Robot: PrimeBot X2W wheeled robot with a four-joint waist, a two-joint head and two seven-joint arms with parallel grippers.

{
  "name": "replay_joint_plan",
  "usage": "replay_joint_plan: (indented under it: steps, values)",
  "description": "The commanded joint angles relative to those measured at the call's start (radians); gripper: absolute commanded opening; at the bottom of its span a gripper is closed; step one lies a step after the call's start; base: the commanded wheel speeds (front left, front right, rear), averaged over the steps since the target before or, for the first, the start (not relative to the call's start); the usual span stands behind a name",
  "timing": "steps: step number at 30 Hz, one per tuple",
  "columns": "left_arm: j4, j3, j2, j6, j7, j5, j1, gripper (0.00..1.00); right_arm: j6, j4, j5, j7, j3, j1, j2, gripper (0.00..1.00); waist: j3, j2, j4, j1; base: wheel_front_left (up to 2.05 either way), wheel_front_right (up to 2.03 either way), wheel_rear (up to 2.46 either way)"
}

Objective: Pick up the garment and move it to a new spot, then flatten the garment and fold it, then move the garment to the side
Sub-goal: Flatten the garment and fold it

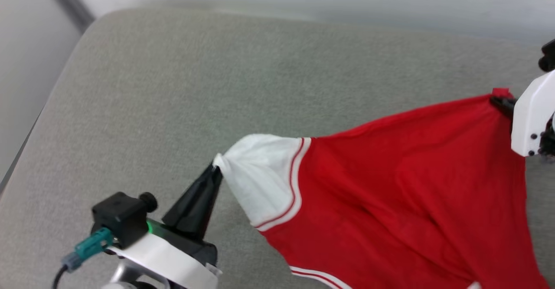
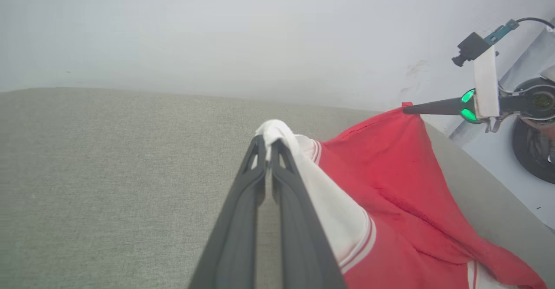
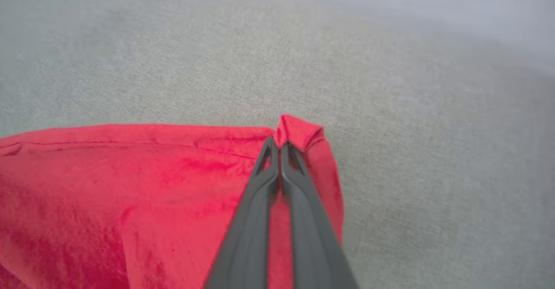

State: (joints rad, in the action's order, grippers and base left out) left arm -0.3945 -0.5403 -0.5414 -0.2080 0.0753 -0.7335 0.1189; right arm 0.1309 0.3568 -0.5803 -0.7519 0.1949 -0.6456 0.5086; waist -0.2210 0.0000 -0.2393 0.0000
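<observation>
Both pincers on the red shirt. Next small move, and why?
Probably raise both together, keeping the span taut. The left pincer is shut on the white sleeve tip of the red jersey shirt, the right pincer on a red corner, and the cloth sags between them above the grey fabric cushion.

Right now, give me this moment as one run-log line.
garment: stretched between both jaws | left jaws: shut on white sleeve | right jaws: shut on red corner | surface: grey fabric

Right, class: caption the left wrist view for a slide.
Stretched over grey fabric cushion: red jersey garment, white sleeve in the shut left tool, red corner in the shut right tool.
</observation>
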Motion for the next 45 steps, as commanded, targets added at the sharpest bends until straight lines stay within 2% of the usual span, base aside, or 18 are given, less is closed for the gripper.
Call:
replay_joint_plan:
  steps: [1,9,18,27,36,40,45]
  values:
    - [-0.012,0.016,-0.014,-0.006,-0.004,-0.001,0.000,0.00,0.000,-0.027,-0.012,0.012,-0.002,0.000,0.011,0.00,0.062,0.0000,0.054,0.0000,0.00,0.00,0.00]
    - [-0.088,0.104,-0.078,-0.022,-0.028,-0.004,0.073,0.00,0.000,-0.209,-0.066,0.004,-0.060,-0.018,0.020,0.00,0.151,0.0000,0.147,0.0000,0.00,0.00,0.00]
    - [-0.159,0.201,-0.094,-0.018,-0.052,-0.022,0.257,0.00,0.000,-0.443,-0.088,-0.076,-0.183,-0.037,-0.052,0.00,0.182,0.0000,0.242,0.0000,0.00,0.00,0.00]
    - [-0.192,0.313,-0.144,-0.022,-0.094,-0.055,0.417,0.00,0.000,-0.626,-0.091,-0.165,-0.261,-0.044,-0.129,0.00,0.168,0.0000,0.314,0.0000,0.00,0.00,0.00]
    - [-0.137,0.385,-0.183,-0.012,-0.167,-0.107,0.626,0.00,0.000,-0.703,-0.075,-0.169,-0.310,-0.125,-0.173,0.00,0.058,0.0000,0.355,0.0000,0.00,0.00,0.00]
    - [-0.066,0.375,-0.202,0.024,-0.205,-0.118,0.759,0.00,0.000,-0.694,-0.057,-0.132,-0.322,-0.191,-0.159,0.00,-0.028,0.0000,0.358,0.0000,0.00,0.00,0.00]
    - [0.067,0.345,-0.222,0.083,-0.232,-0.075,0.974,0.00,0.000,-0.650,-0.021,-0.052,-0.313,-0.307,-0.128,0.00,-0.172,0.0000,0.354,0.0000,0.00,0.00,0.00]
